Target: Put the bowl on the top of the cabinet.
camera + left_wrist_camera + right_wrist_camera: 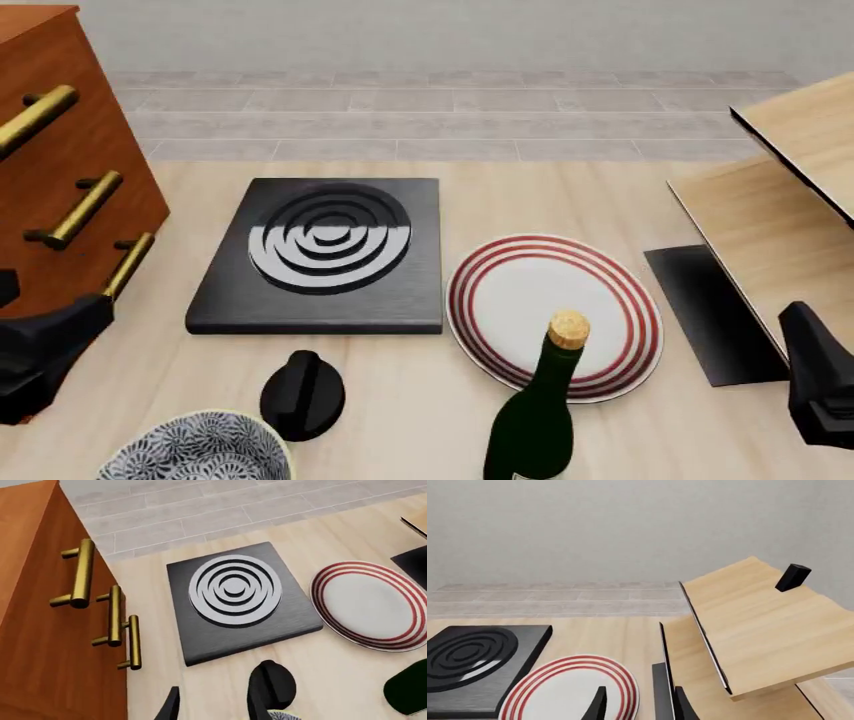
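The bowl point(198, 448) with the black-and-white flower pattern stands on the table point(400, 390) at the near left edge of the front view, only partly in the picture, and a small piece of its rim shows also in the left wrist view. The cabinet point(60, 160) stands at the far left, its brass handles point(83, 210) facing the middle of the table, well apart from the bowl. The left gripper point(223, 705) hangs at the far left by the cabinet; its two dark fingers point(270, 690) are spread and hold nothing. The right gripper point(639, 705) is at the right side of the table, with its fingers apart and empty too. Between the arms lie a black square slab point(320, 255) with silver rings, a white plate point(554, 312) with red rings just beside it, a green bottle point(541, 415) with a cork in front of the plate, and a small black knob point(302, 393) near the bowl. Pale wooden boards point(774, 200) stand at the right.
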Robot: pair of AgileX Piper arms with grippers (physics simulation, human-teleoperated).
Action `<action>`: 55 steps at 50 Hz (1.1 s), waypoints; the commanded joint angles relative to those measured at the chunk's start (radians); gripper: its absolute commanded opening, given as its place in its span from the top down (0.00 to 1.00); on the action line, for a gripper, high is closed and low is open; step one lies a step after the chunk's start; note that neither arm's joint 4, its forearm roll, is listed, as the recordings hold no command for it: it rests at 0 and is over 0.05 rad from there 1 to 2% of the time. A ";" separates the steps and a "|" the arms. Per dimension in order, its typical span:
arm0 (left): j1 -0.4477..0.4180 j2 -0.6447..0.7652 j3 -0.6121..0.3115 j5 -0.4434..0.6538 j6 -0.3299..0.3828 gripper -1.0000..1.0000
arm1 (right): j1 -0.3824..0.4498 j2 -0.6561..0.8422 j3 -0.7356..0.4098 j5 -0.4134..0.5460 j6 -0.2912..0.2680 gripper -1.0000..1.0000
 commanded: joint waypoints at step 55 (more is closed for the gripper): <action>-0.062 -0.111 0.146 0.231 -0.111 0.00 | 0.008 0.004 0.001 -0.001 -0.014 0.00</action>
